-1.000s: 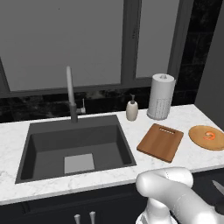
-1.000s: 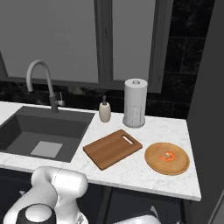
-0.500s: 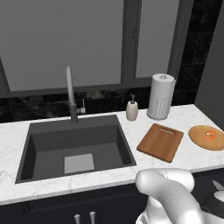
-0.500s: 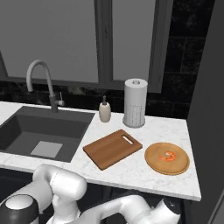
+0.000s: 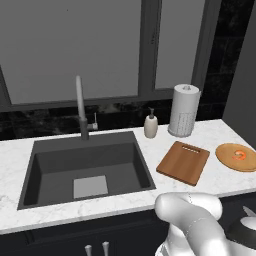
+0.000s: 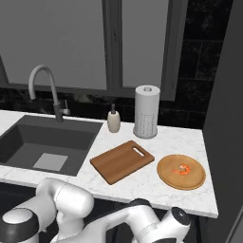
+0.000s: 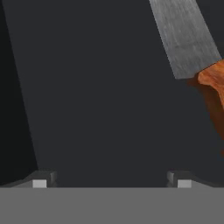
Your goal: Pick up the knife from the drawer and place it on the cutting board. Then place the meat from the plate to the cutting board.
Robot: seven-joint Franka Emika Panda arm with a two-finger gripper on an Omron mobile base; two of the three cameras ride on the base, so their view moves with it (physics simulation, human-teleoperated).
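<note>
Closest in, the hand view shows the gripper (image 7: 111,179) with its jaws spread wide, nothing between them, its two dark fingertips (image 7: 41,178) rising at about seven and five o'clock over the dark floor of the drawer (image 7: 100,96). The knife (image 7: 192,48) lies on that floor toward one to two o'clock, well off the line between the jaws, its grey blade running up to the top edge and its brown handle passing out at three o'clock. Farther off, in the right base view, the white marble counter (image 6: 163,140) carries the cutting board (image 6: 122,161) near the picture's middle, its slot handle turned toward one o'clock, bare on top. At three o'clock of it, just apart, sits the plate (image 6: 181,171) with the meat (image 6: 182,169) on its middle. Left of the board, at nine o'clock, is the dark sink (image 6: 45,142). Beyond the board stand the soap dispenser (image 6: 113,119) at twelve o'clock and the paper towel roll (image 6: 146,111) at one o'clock, with the tap (image 6: 47,90) farther left against the window (image 6: 118,42).
</note>
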